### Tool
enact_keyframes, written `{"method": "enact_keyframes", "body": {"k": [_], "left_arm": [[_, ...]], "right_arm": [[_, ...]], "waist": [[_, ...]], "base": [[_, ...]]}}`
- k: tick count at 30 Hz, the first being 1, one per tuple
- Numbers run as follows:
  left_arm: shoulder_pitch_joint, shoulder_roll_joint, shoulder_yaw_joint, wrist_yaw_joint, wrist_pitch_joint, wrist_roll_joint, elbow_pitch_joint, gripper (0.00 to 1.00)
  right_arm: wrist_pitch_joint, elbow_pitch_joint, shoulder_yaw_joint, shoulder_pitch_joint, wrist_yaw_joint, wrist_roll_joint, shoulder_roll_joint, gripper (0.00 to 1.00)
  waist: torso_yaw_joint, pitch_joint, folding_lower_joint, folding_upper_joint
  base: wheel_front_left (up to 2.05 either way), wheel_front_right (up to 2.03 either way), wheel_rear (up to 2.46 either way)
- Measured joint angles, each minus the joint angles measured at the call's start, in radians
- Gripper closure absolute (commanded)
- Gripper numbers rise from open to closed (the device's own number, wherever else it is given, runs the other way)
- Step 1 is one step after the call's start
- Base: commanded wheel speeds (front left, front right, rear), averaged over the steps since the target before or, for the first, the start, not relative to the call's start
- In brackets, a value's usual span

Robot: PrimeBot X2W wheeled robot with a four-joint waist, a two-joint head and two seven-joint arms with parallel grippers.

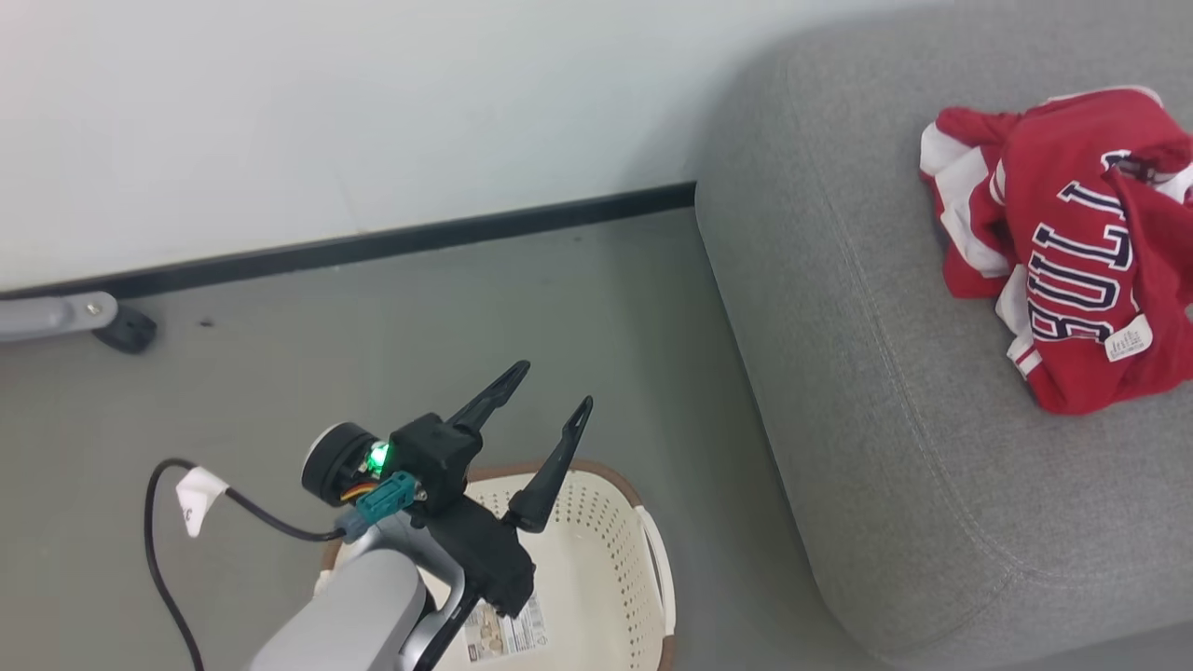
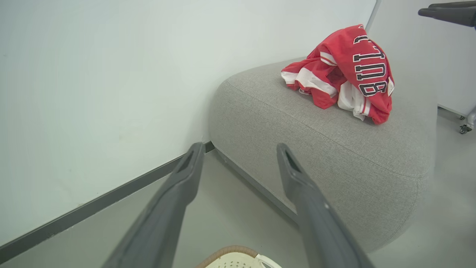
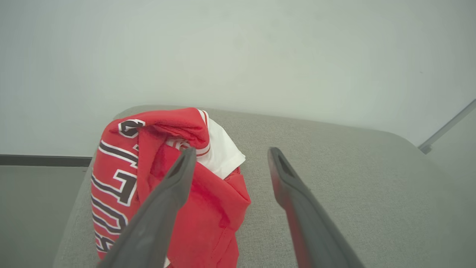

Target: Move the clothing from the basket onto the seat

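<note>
Left arm's pale forearm rises from below, and the left gripper [image 1: 555, 384] is angled up over the basket [image 1: 610, 550], which sits right beneath its wrist. Its fingers are spread wide with nothing between them. Over on the right, the right gripper [image 3: 231, 150] hangs above the seat [image 3: 334, 160], pointing toward the wall, fingers splayed fully apart and gripping nothing. The clothing [image 3: 219, 201] lies heaped on the cushion under and beside one of its fingers; whether that finger touches the fabric, I can't tell. From the left gripper, that red pile sits well ahead.
</note>
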Motion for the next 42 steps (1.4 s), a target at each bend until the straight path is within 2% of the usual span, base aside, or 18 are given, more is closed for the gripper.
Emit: {"method": "enact_keyframes", "body": {"k": [6, 13, 21, 27, 36, 37, 42], "left_arm": [[0.052, 0.001, 0.029, 0.014, -0.007, -0.039, 0.004, 0.0], [0.114, 0.01, 0.073, 0.038, -0.009, -0.054, 0.006, 0.0], [0.199, 0.043, 0.12, 0.075, -0.013, -0.07, 0.01, 0.0], [0.277, 0.065, 0.172, 0.121, -0.013, -0.098, -0.005, 0.0], [0.403, 0.079, 0.259, 0.166, -0.014, -0.107, -0.083, 0.0], [0.403, 0.079, 0.259, 0.166, -0.014, -0.107, -0.083, 0.0], [0.448, 0.078, 0.305, 0.176, -0.014, -0.113, -0.11, 0.0]], "right_arm": [[-0.021, -0.071, 0.017, 0.09, 0.0, 0.057, -0.029, 0.0], [-0.023, -0.15, 0.017, 0.142, 0.0, 0.099, -0.032, 0.0], [-0.022, -0.253, -0.014, 0.216, 0.0, 0.125, 0.003, 0.0], [-0.023, -0.334, -0.062, 0.331, -0.003, 0.125, 0.062, 0.0], [-0.023, -0.494, -0.133, 0.564, -0.107, 0.122, 0.161, 0.0], [-0.023, -0.494, -0.133, 0.564, -0.107, 0.122, 0.161, 0.0], [-0.023, -0.542, -0.193, 0.659, -0.152, 0.1, 0.201, 0.0]], "waist": [[0.03, -0.068, 0.0, 0.0], [0.088, -0.135, 0.0001, 0.0], [0.154, -0.219, 0.0, 0.0], [0.191, -0.28, 0.0001, -0.0001], [0.222, -0.347, 0.0, 0.0], [0.222, -0.347, 0.0, 0.0], [0.225, -0.358, 0.0, 0.0]], "base": [[0.0, 0.0, 0.0], [0.0, 0.0, 0.0], [0.0, 0.0, 0.0], [0.0, 0.0, 0.0], [0.0, 0.0, 0.0], [0.0, 0.0, 0.0], [0.0, 0.0, 0.0]]}}
